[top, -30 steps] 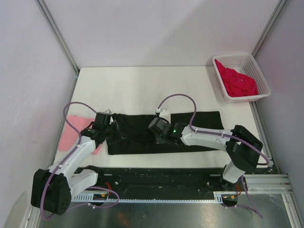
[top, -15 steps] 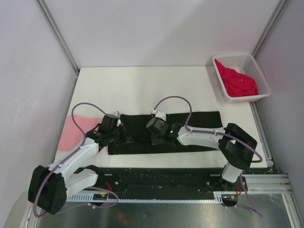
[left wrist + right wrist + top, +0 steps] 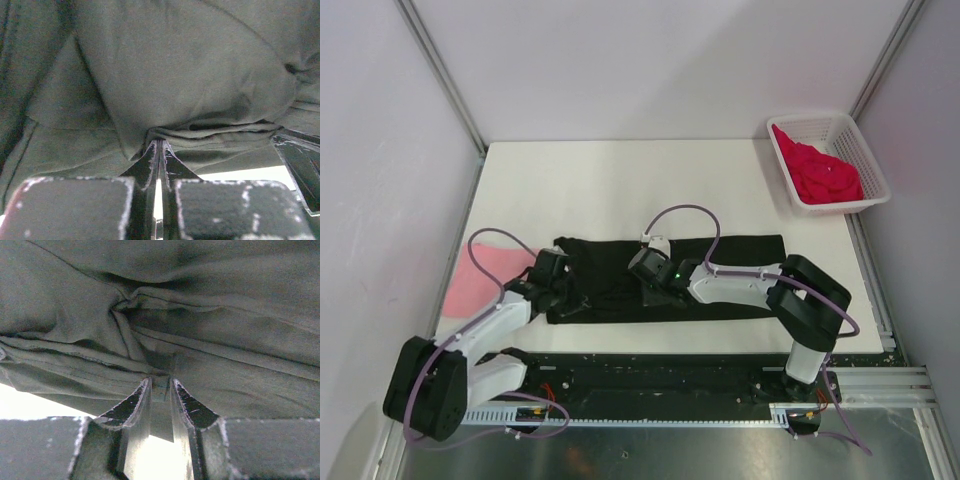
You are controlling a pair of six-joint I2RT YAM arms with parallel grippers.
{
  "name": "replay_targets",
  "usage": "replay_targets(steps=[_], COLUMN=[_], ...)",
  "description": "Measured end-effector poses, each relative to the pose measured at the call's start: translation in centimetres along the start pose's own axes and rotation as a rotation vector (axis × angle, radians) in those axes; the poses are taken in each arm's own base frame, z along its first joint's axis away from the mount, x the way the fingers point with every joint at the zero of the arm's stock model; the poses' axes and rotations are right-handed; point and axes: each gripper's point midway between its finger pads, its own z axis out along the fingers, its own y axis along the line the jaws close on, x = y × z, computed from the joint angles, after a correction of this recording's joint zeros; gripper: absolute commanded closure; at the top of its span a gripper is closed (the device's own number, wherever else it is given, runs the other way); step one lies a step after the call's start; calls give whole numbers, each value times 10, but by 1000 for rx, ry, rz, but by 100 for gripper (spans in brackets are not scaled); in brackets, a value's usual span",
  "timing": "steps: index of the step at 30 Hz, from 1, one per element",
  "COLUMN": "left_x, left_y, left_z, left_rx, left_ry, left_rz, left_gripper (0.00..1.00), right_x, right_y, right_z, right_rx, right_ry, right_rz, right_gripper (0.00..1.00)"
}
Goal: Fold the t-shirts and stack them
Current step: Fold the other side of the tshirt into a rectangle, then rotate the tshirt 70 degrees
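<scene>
The black t-shirt (image 3: 720,275) lies as a long folded strip across the near middle of the table. My left gripper (image 3: 563,288) is at its left end, its jaws pressed together on a fold of the black cloth (image 3: 175,65) in the left wrist view (image 3: 160,142). My right gripper (image 3: 648,280) is near the strip's middle, shut on a bunched layer of the cloth (image 3: 225,290) in the right wrist view (image 3: 160,381). The light pink t-shirt (image 3: 480,278) lies flat at the table's left edge. The crimson-red t-shirt (image 3: 818,172) is crumpled in the basket.
The white lattice basket (image 3: 865,150) stands at the far right corner. Metal frame posts and pale walls close in the table on the left, right and back. The arms' base rail (image 3: 650,385) runs along the near edge.
My left gripper has moved right and toward me along the shirt's left end, uncovering more of the pink t-shirt. My right gripper has shifted slightly left, and the cloth has bunched between them.
</scene>
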Motion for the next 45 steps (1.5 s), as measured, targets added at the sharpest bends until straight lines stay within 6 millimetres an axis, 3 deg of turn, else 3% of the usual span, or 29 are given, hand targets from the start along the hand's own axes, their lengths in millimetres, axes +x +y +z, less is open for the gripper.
replay_targets(steps=[4,7,10,14,18,24,38,45], left_x=[-9,-23,-31,-28,-18,0,-12,-19], left_y=[-6,-19,-24,-15,10,47,70,70], left_z=[-15,-37,-59,-77,-69,-50,-39,-28], left_rx=[23,67,95,95,29,-129,-253,-281], left_ry=[-53,-122,-196,-258,-269,-252,-336,-348], left_rz=[-5,-27,-90,-218,-349,-489,-565,-565], left_gripper=[76,67,57,50,44,39,37,46], right_x=[-4,-17,-37,-64,-76,-77,-62,-63], right_y=[-2,-4,-2,0,0,-5,-24,-28], right_z=[-3,-14,-33,-64,-86,-95,-90,-93], right_rx=[-2,-15,-47,-97,-124,-121,-80,-80], right_ry=[-3,-27,-76,-156,-202,-206,-173,-179], right_rz=[8,26,51,79,83,70,70,77], right_gripper=[73,73,71,70,70,70,70,71])
